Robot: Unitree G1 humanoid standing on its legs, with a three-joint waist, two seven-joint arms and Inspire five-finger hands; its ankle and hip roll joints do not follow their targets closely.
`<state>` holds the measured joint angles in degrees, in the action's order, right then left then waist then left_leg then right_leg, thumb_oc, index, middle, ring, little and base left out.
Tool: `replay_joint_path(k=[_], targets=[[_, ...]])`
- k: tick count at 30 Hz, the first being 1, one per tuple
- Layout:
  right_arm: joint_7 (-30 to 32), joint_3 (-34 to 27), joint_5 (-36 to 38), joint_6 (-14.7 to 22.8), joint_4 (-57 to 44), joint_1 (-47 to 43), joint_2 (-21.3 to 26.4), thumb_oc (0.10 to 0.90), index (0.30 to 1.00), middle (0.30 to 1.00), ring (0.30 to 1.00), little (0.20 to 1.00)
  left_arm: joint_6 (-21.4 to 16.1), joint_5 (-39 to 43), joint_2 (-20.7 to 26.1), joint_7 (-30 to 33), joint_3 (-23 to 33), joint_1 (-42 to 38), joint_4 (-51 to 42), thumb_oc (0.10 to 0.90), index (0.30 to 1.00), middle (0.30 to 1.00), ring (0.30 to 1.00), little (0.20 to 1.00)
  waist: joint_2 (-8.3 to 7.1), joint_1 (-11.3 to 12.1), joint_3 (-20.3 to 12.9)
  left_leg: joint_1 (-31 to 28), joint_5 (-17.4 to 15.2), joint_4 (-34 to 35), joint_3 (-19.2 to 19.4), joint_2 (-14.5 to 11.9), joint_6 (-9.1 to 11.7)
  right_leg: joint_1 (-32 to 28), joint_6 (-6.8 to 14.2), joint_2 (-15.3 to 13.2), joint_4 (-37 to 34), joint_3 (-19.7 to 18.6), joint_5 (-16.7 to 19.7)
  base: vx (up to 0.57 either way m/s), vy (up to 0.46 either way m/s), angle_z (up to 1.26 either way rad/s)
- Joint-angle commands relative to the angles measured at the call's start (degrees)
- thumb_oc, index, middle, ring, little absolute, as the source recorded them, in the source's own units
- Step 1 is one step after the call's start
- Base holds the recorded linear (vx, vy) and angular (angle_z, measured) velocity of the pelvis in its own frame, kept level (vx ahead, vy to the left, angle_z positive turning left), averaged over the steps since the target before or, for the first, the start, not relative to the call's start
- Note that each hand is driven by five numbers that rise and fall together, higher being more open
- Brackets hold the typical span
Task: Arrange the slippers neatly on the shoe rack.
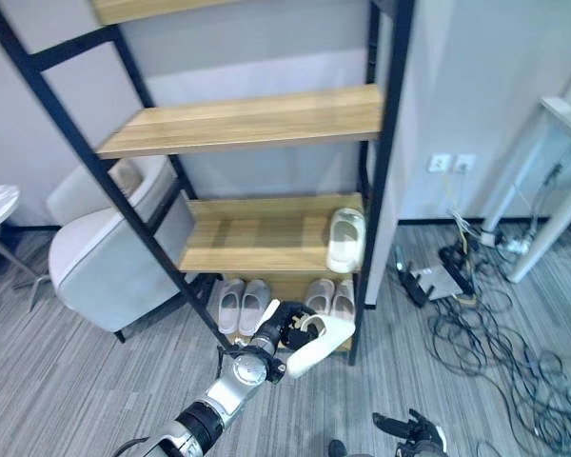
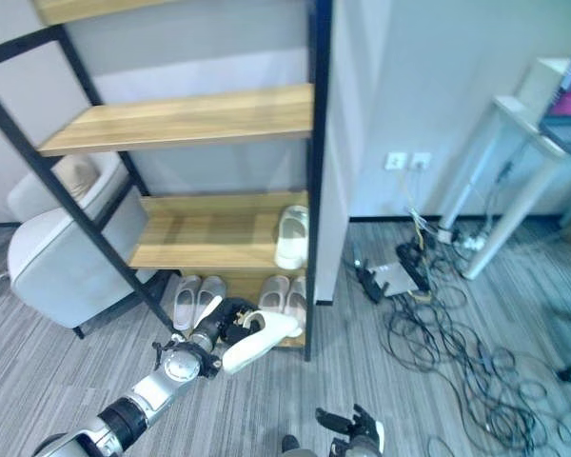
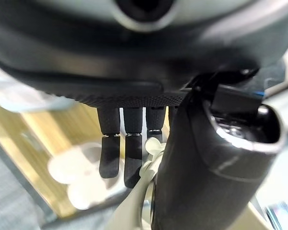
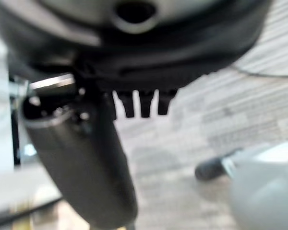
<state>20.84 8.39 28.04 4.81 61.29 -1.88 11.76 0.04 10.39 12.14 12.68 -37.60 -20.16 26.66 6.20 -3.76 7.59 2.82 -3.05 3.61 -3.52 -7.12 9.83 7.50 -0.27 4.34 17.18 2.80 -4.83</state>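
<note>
Slipper (image 1: 321, 348) sits clamped in the left hand (image 1: 284, 333), low before the shoe rack (image 1: 266, 238), near the pairs on its bottom shelf. Right hand (image 1: 414, 433) hangs relaxed, fingers apart. Risk: the dangling sole could clip the rack's black post and twist loose.

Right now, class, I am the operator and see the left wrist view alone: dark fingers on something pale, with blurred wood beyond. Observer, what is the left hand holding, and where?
Observer: The left hand grips a white slipper, held low in front of the shoe rack.
Operator: Is any slipper on a shelf nearby?
Observer: A lone slipper lies at the right end of the wooden shelf just above the hand.
Operator: And underneath that shelf?
Observer: Two pairs stand side by side on the bottom level, a grey pair and a pale pair.
</note>
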Motion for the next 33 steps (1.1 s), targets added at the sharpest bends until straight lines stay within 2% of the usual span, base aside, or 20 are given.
replay_joint_path(k=[1, 2, 4, 6, 12, 13, 14, 17, 18, 23, 24, 29, 30, 31, 33], targets=[[0.3, 1.8, -1.3, 3.0, -3.3, 3.1, -1.7, 0.800, 0.900, 0.900, 0.900, 0.900, -7.6, -2.8, 2.2, 2.4, 3.2, -4.1, -9.3, 0.400, 0.300, 0.300, 0.300, 0.300, -4.96, -0.9, 1.1, 12.8, 11.0, -9.8, 0.8, 4.2, -5.3, -17.1, 2.5, -2.7, -18.0, -11.1, -1.4, 0.21, 0.142, -0.82], [-1.1, 2.0, -2.9, 3.1, -2.6, 4.0, -2.2, 0.800, 0.900, 0.900, 0.900, 0.900, -9.4, -4.7, 3.8, 1.1, 2.0, -4.3, -13.0, 0.400, 0.300, 0.300, 0.300, 0.300, -3.96, -1.4, 0.1, 10.3, 11.1, -7.9, 1.0, 3.4, -5.1, -17.9, 2.9, -2.8, -18.5, -12.9, -2.3, 0.21, 0.142, -0.53], [-1.2, 2.0, -3.0, 3.1, -2.6, 4.1, -2.2, 0.800, 0.900, 0.900, 0.900, 0.900, -9.4, -4.6, 3.9, 1.0, 2.0, -4.3, -13.1, 0.400, 0.300, 0.300, 0.300, 0.300, -4.03, -1.3, 0.2, 10.1, 11.0, -7.9, 1.1, 3.4, -5.1, -18.0, 2.9, -2.8, -18.5, -13.0, -2.3, 0.15, 0.135, -0.57], [-2.4, 2.0, -4.6, 3.6, -1.9, 4.1, -2.5, 0.800, 0.900, 0.900, 0.900, 0.900, -11.6, -3.7, 5.1, -1.6, 0.2, -3.7, -18.4, 0.400, 0.300, 0.300, 0.300, 0.300, -3.31, -2.0, -1.0, 8.8, 9.9, -8.1, 1.6, 3.4, -5.6, -17.3, 3.9, -4.0, -18.3, -15.4, -2.5, 0.20, 0.225, -0.68], [-2.4, 2.0, -4.6, 3.6, -1.9, 4.1, -2.5, 0.800, 0.900, 0.900, 0.900, 0.900, -11.6, -3.7, 5.2, -1.6, 0.2, -3.6, -18.5, 0.400, 0.300, 0.300, 0.300, 0.300, -3.38, -1.9, -1.0, 8.7, 9.9, -8.1, 1.8, 3.4, -5.7, -17.3, 3.9, -4.0, -18.3, -15.5, -2.5, 0.04, 0.046, -0.26], [-3.3, 2.7, -6.1, 3.6, -1.5, 4.4, -3.4, 0.800, 0.900, 0.900, 0.900, 0.900, -12.8, -4.2, 7.0, -1.9, 0.0, -3.6, -21.8, 0.400, 0.300, 0.300, 0.300, 0.300, -3.92, -2.6, -2.2, 6.8, 7.0, -8.7, 3.8, 3.9, -7.3, -16.6, 5.0, -5.8, -17.3, -17.5, -2.9, 0.42, 0.565, 0.11], [-3.6, 3.0, -7.2, 3.1, 0.0, 4.7, -4.9, 0.800, 0.900, 0.900, 0.900, 0.900, -13.5, -7.9, 9.3, -0.4, 0.7, -3.1, -24.8, 0.400, 0.300, 0.300, 0.300, 0.300, -4.46, -2.8, -3.8, 3.9, 3.1, -9.3, 6.1, 5.2, -10.0, -13.9, 7.2, -6.8, -9.8, -19.4, -3.2, 0.45, 0.567, -0.27], [-3.6, 3.0, -7.2, 3.1, 0.0, 4.7, -5.0, 0.800, 0.900, 0.900, 0.900, 0.900, -13.5, -7.9, 9.3, -0.4, 0.7, -3.1, -24.8, 0.400, 0.300, 0.300, 0.300, 0.300, -4.49, -2.7, -3.8, 3.9, 3.0, -9.4, 6.2, 5.2, -10.0, -13.8, 7.2, -6.8, -9.7, -19.4, -3.2, 0.09, 0.165, -0.98], [-3.9, 3.0, -7.7, 2.7, 0.1, 4.2, -5.4, 0.800, 0.900, 0.900, 0.900, 0.900, -13.3, -6.7, 9.6, -0.3, 2.0, -1.2, -24.6, 0.400, 0.300, 0.300, 0.300, 0.300, -4.65, -3.2, -2.4, 1.7, 2.1, -8.9, 6.4, 5.7, -11.3, -9.9, 10.8, -5.8, -1.7, -19.0, 0.8, 0.04, 0.143, -0.11], [-3.9, 3.0, -7.7, 2.7, 0.1, 4.2, -5.4, 0.800, 0.900, 0.900, 0.900, 0.900, -13.3, -6.6, 9.5, -0.3, 2.0, -1.2, -24.6, 0.400, 0.300, 0.300, 0.300, 0.300, -4.75, -3.2, -2.6, 1.6, 1.8, -8.8, 6.4, 5.9, -11.4, -9.9, 10.8, -6.0, -1.5, -18.9, 0.4, 0.02, 0.060, 0.00], [-3.0, 0.5, -5.9, 3.6, -0.4, 4.2, -5.8, 0.800, 0.900, 0.900, 0.900, 0.900, -17.0, -2.9, 11.0, 1.8, 6.8, 3.7, -29.9, 0.400, 0.300, 0.300, 0.300, 0.300, -4.54, -2.3, -1.1, -0.9, 0.3, -7.5, 6.3, 5.6, -12.0, -4.0, 11.7, -8.5, 4.2, -9.7, 2.6, 0.04, 0.151, -0.13], [-3.0, 0.5, -5.9, 3.6, -0.4, 4.2, -5.8, 0.800, 0.900, 0.900, 0.900, 0.900, -17.0, -2.9, 11.0, 1.8, 6.8, 3.7, -29.9, 0.400, 0.300, 0.300, 0.300, 0.300, -4.58, -2.4, -1.1, -0.9, 0.2, -7.5, 6.2, 5.7, -12.0, -4.0, 11.7, -8.6, 4.2, -9.6, 2.5, 0.05, -0.001, -0.03], [-2.0, -0.9, -4.6, 3.9, 1.6, 4.7, -6.2, 0.800, 0.900, 0.900, 0.900, 0.900, -17.7, -3.3, 11.2, 5.3, 12.6, 8.2, -32.8, 0.400, 0.300, 0.300, 0.300, 0.300, -5.19, -1.0, -1.9, -5.1, -1.0, -4.3, 6.5, 6.3, -11.3, -1.5, 9.2, -9.6, -12.2, -4.4, 4.8, 0.30, -0.291, -0.49], [-2.2, -1.2, -2.3, 4.2, 2.5, 5.4, -6.5, 0.800, 0.900, 0.900, 0.900, 0.900, -18.1, -4.2, 11.0, 7.8, 14.8, 8.8, -31.5, 0.400, 0.300, 0.300, 0.300, 0.300, -6.02, -1.0, -2.0, -5.7, -1.1, -4.7, 4.8, 6.9, -11.0, -3.5, 8.9, -8.8, -16.5, -6.0, 6.1, 0.30, -0.290, -0.53], [-2.0, -0.8, -1.8, 3.8, 3.5, 5.2, -6.7, 0.800, 0.900, 0.900, 0.900, 0.900, -17.7, -4.2, 10.3, 8.8, 15.8, 9.0, -30.0, 0.400, 0.300, 0.300, 0.300, 0.300, -6.14, -0.6, -2.5, -6.1, -1.0, -4.7, 4.1, 6.9, -10.4, -5.5, 8.1, -8.5, -18.4, -7.1, 6.2, 0.10, -0.167, 0.00]])
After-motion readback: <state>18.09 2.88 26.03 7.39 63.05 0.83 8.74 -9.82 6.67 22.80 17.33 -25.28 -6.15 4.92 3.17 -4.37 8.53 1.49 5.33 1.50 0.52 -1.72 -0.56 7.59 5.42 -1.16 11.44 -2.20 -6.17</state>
